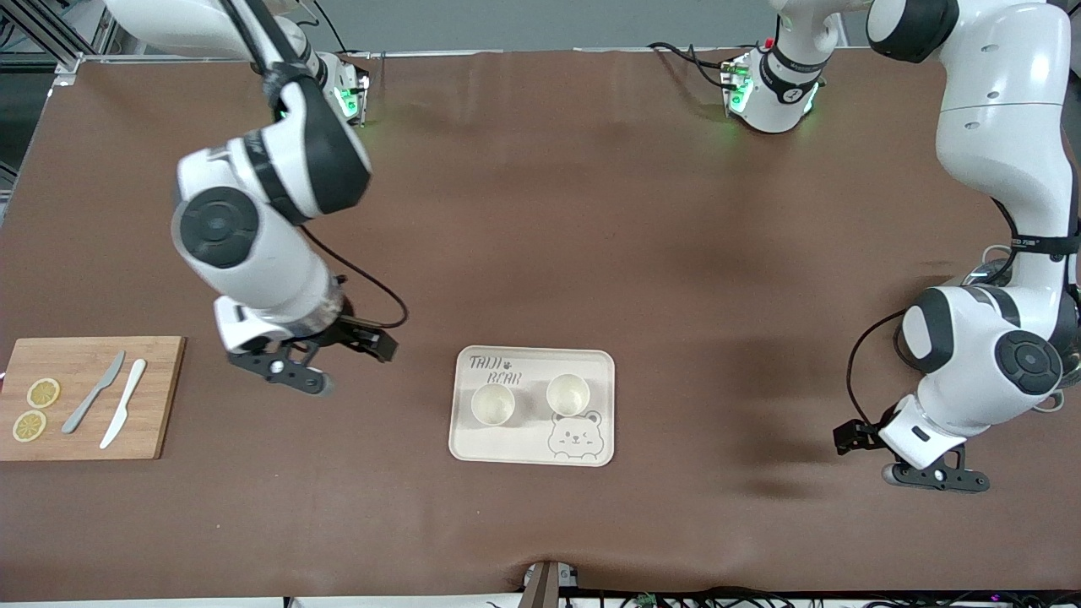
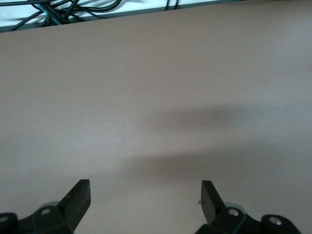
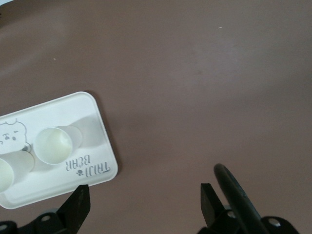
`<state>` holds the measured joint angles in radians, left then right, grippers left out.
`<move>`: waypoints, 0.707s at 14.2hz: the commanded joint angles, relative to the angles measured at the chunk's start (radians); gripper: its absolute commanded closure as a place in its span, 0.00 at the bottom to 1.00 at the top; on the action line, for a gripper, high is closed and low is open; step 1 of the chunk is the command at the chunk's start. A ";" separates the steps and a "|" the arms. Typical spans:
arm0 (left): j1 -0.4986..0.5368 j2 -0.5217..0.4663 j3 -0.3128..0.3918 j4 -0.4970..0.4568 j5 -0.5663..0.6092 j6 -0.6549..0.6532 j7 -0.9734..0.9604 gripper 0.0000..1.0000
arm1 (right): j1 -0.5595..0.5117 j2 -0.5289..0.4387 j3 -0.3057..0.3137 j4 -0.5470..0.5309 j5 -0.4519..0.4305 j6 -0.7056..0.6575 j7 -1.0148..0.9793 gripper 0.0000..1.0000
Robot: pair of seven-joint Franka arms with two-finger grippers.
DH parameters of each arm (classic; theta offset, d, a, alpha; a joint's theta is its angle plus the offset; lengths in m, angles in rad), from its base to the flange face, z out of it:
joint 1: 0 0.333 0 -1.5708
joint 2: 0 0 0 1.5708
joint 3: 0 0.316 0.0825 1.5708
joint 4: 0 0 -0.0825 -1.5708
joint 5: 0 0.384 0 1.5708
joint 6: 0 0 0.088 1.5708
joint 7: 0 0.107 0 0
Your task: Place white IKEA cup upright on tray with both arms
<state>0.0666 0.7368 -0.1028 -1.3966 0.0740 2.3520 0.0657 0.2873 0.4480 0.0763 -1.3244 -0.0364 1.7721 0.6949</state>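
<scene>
Two white cups (image 1: 493,404) (image 1: 567,393) stand upright, side by side, on the tray (image 1: 591,452), open mouths up. Your right gripper (image 1: 325,359), jaws apart and empty, hangs over bare table at the tray's nine o'clock; your left gripper (image 1: 916,460), likewise spread and empty, hangs at its three o'clock, well apart.

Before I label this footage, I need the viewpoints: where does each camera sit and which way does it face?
Front view: high across the table, facing both arms; tray with two cups central, cutting board.
Left wrist view: on the left arm, looking down at bare table; open left pincer shows.
Right wrist view: above table beside tray; open right pincer shows.
Shared: front and right wrist views show tray and cups.
</scene>
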 commanded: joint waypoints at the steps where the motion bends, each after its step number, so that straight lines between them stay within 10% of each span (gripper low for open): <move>1: -0.017 -0.138 0.003 -0.146 -0.017 0.004 -0.053 0.00 | -0.063 -0.048 0.014 -0.027 0.033 -0.051 -0.096 0.00; 10: -0.070 -0.476 0.003 -0.354 -0.017 -0.221 -0.138 0.00 | -0.246 -0.069 0.013 -0.035 0.058 -0.134 -0.414 0.00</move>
<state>0.0009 0.3824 -0.1038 -1.6798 0.0737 2.2145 -0.0715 0.0791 0.4139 0.0745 -1.3263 -0.0016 1.6523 0.3322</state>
